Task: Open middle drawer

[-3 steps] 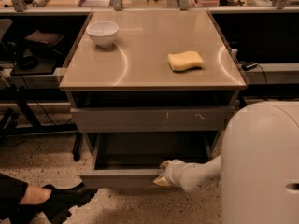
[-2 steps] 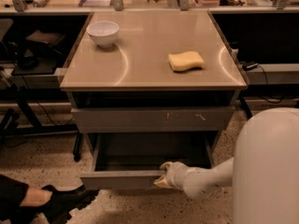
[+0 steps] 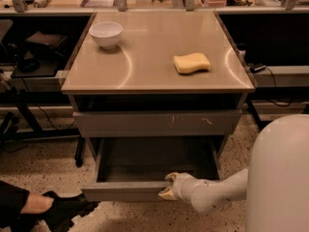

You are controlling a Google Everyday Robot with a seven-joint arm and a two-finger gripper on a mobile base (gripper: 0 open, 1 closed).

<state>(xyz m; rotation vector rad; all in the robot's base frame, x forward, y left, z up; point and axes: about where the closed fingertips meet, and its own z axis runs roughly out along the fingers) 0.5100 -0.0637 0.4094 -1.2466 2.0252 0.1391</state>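
Middle drawer [image 3: 120,192] stands well open, lower centre. Your gripper [image 3: 169,187] sits at its front edge; the gripper is closed.

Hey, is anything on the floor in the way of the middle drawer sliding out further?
Possibly. The tool is at the front edge of the middle drawer, with nothing between them. A black shoe lies on the floor by the drawer's left front corner and could block it.
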